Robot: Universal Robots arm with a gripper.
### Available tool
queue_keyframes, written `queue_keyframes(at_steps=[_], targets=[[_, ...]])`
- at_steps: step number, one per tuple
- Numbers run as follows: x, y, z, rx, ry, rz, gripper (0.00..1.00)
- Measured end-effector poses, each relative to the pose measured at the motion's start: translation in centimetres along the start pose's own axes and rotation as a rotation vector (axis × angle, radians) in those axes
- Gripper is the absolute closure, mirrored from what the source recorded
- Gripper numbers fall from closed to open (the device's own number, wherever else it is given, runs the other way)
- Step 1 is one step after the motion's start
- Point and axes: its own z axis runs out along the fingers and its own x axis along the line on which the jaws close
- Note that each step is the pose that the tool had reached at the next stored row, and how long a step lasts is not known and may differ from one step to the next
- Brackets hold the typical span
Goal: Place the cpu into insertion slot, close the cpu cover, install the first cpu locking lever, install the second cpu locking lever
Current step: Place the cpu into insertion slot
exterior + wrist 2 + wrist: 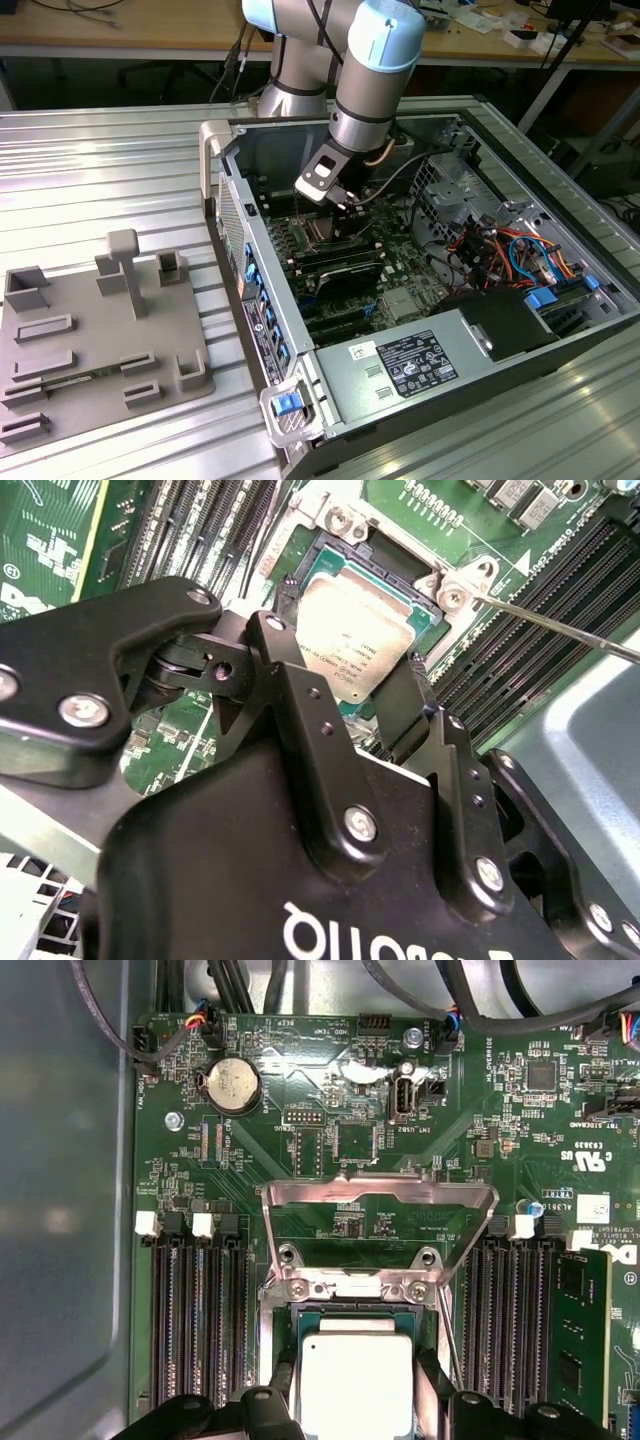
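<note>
So the gripper (342, 658) has its jaws clamped on the cpu (355, 1385), one per side, with the chip right over the insertion slot (345, 558). The cpu cover (380, 1195) stands open. In the exterior view the gripper's at 11 o'clock from the grey box (410, 365).

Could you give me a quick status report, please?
Claw shut on cpu at insertion slot. Cpu cover raised open. Locking lever unlatched, off to the side.

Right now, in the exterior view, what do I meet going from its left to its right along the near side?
Grey fixture plate → blue latch → labelled grey box → blue tab.
</note>
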Motion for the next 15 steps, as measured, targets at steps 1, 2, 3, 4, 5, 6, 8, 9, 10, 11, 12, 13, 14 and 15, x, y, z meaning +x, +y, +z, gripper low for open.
queue_keyframes(at_steps=[1,2,3,4,5,6,8,9,10,11,12,13,14,15], targets=[[0.0,-0.01,0.0,0.0,0.0,0.0,0.45],[0.0,-0.02,0.0,0.0,0.0,0.0,0.45],[0.0,-0.03,0.01,0.0,0.0,0.0,0.45],[0.0,-0.03,0.01,0.0002,0.0,0.002,0.45],[0.0,-0.03,0.01,0.0003,-0.0001,0.004,0.45],[0.0,-0.04,0.01,0.0004,-0.0001,0.007,0.45],[0.0,-0.04,0.02,0.0005,-0.0002,0.01,0.45],[0.0,-0.04,0.02,0.0005,-0.0001,0.012,0.45],[0.0,-0.03,0.04,0.0006,-0.0001,0.014,0.45],[0.0,-0.01,0.05,0.0007,-0.0001,0.014,0.45],[0.0,0.01,0.06,0.0007,-0.0002,0.014,0.45],[0.0,0.02,0.08,0.0006,-0.0003,0.014,0.45],[0.0,0.03,0.08,0.0006,-0.0002,0.014,0.45],[0.0,0.04,0.09,0.0005,0.0,0.014,0.45]])
